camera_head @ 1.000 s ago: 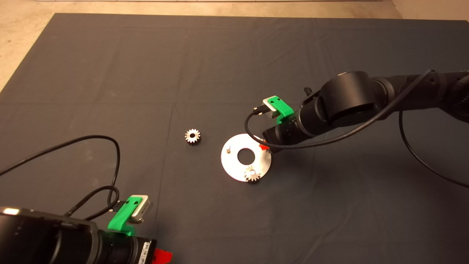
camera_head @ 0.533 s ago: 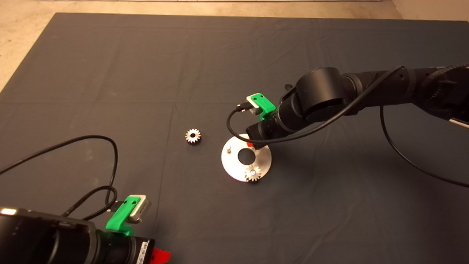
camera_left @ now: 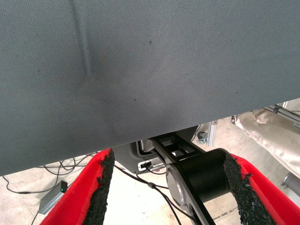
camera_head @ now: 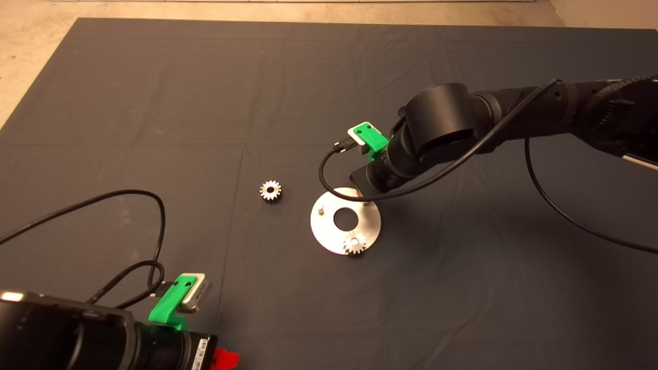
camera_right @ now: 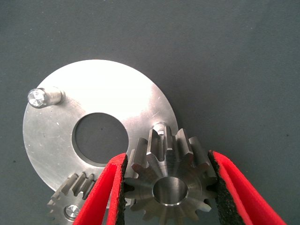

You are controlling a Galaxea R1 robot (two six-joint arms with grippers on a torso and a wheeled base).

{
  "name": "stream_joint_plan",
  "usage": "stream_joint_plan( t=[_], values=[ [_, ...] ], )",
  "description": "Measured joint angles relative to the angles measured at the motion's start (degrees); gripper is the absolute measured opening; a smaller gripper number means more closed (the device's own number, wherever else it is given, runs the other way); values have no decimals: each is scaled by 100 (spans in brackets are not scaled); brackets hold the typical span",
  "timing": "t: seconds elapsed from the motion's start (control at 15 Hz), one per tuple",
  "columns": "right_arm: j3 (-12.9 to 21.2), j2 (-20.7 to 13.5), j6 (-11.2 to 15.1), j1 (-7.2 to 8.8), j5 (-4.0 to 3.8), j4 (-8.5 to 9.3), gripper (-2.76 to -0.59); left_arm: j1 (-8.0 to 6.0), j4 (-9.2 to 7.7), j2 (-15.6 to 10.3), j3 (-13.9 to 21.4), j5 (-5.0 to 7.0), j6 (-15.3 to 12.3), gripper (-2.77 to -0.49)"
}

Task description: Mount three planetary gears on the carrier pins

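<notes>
One gear (camera_right: pixel 169 185) sits clamped in my right tool (camera_right: pixel 168 187), just above a bare pin (camera_right: pixel 160 127) on the disc (camera_right: pixel 108 93); my left tool (camera_left: pixel 171 192) waits open.

Three silvery spur gears. One gear (camera_head: pixel 354 242) seated flat on its pin on the round silver disc (camera_head: pixel 323 234), at the disc's near edge. A second gear (camera_right: pixel 169 183) clamped between the right gripper's (camera_right: pixel 168 187) red fingers (camera_right: pixel 110 192), held just above a bare pin (camera_right: pixel 160 127), hole not yet over it. The third gear (camera_head: pixel 270 190) lies flat on the mat left of the disc, apart. Another bare pin (camera_head: pixel 320 208) stands upright.
</notes>
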Motion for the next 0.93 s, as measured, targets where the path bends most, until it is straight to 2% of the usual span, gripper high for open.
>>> stream_joint_plan(
  t=[0.8, 0.93],
  values=[
    [-111, 0, -2, -17, -13, 13, -234, 0, 0, 9, 0, -1, 0, -163],
    [-150, 0, -2, -48, -15, 13, -234, 0, 0, 8, 0, -54, 0, -163]
  ],
)
